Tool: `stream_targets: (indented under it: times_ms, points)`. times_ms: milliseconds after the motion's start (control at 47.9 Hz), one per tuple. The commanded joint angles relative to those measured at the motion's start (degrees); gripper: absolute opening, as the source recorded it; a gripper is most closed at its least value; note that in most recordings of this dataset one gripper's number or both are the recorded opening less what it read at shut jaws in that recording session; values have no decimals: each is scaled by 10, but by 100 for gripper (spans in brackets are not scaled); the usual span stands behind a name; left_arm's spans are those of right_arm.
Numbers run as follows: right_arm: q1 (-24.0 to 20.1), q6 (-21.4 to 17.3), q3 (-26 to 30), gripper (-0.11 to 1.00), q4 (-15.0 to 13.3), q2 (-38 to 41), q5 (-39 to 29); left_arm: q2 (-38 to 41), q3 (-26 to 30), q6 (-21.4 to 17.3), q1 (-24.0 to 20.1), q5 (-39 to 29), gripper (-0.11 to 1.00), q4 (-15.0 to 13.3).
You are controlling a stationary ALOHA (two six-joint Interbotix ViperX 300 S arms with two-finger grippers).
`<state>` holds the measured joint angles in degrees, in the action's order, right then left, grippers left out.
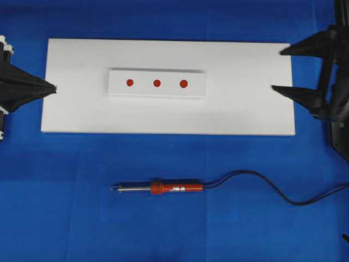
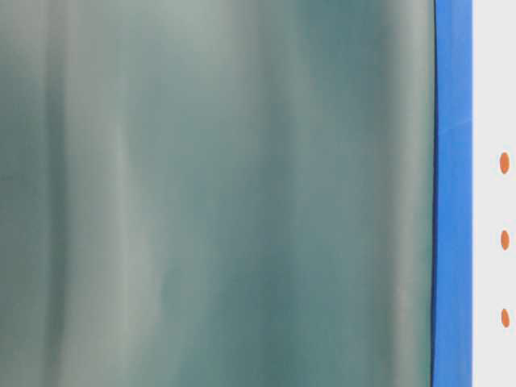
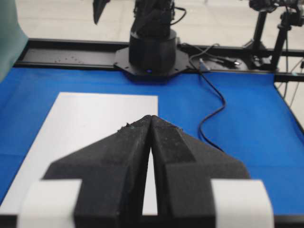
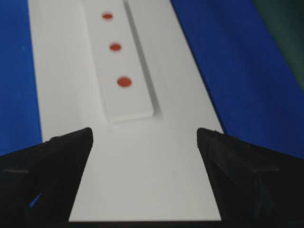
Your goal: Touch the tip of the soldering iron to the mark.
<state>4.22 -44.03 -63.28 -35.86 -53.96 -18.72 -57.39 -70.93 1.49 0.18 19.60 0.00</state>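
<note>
The soldering iron (image 1: pixel 163 189) lies flat on the blue mat in front of the white board (image 1: pixel 169 117), with its silver tip pointing left and its black cord (image 1: pixel 272 188) trailing off to the right. Neither gripper touches it. Three red marks (image 1: pixel 157 83) sit in a row on a raised white strip (image 1: pixel 157 93) on the board; the right wrist view shows the marks (image 4: pixel 124 81) ahead. My left gripper (image 1: pixel 54 88) rests at the board's left edge, shut and empty (image 3: pixel 150 116). Over the board's right end my right gripper (image 1: pixel 277 70) stands wide open and holds nothing (image 4: pixel 145 133).
A blurred green surface (image 2: pixel 218 193) fills most of the table-level view, leaving only the marks (image 2: pixel 505 239) at its right edge. The right arm's base (image 3: pixel 152 52) stands at the far end in the left wrist view, with a black cord (image 3: pixel 211 118) on the blue mat (image 1: pixel 65 207).
</note>
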Motion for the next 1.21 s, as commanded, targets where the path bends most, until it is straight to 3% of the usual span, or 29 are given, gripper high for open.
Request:
stream_targets:
  times_ms: [0,292,1189]
  points:
    - [-1,-2,-21,85,4,-33,13,4,4,2,1,5,0,1]
    - [-2,-4,-93,81,15,-95,80,5,4,2,1,17,0,1]
    - [-4,-4,-97,81,16,-92,86,5,4,2,1,17,0,1]
